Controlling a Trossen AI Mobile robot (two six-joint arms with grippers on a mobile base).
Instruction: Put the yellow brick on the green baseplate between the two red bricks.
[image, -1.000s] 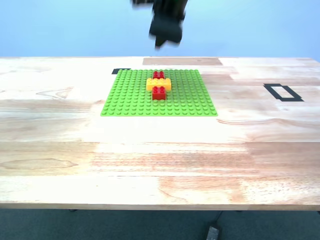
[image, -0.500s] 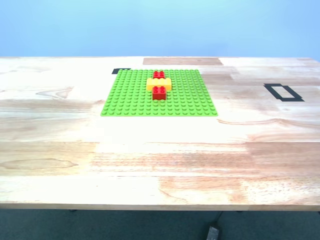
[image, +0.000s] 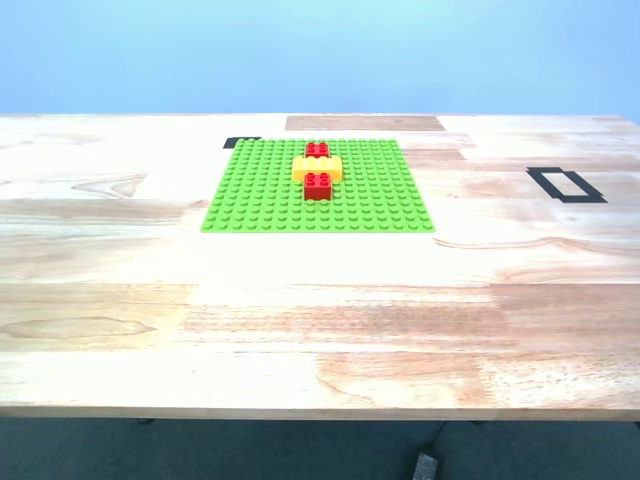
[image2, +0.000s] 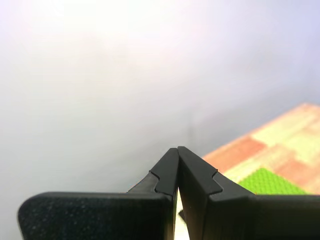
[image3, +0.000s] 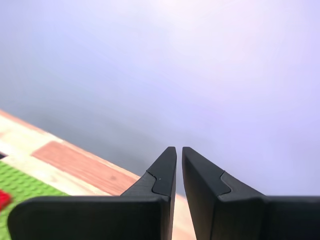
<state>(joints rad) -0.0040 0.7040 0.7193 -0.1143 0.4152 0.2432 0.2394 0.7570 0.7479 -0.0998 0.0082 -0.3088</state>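
Observation:
In the exterior view the green baseplate (image: 270, 205) lies flat on the wooden table, toward the far side. The yellow brick (image: 333, 168) sits on it crosswise, with one red brick (image: 317, 150) right behind it and the other red brick (image: 319, 185) right in front. Neither arm shows in the exterior view. My first gripper (image2: 177, 149) is shut, nothing in it, raised and facing the blue wall, with a corner of the baseplate (image2: 267, 182) below. My second gripper (image3: 179, 149) is shut but for a thin slit, empty, above the baseplate (image3: 20, 186) and a red brick (image3: 4, 199).
A black tape rectangle outline (image: 566, 185) is stuck on the table at the exterior view's right. A small black tape mark (image: 240, 142) sits at the baseplate's far corner. A darker wood patch (image: 365, 123) lies behind the plate. A blue wall backs the table.
A dark arm that hung above the baseplate at the top of the exterior view one second ago has left that view. The bricks have not moved.

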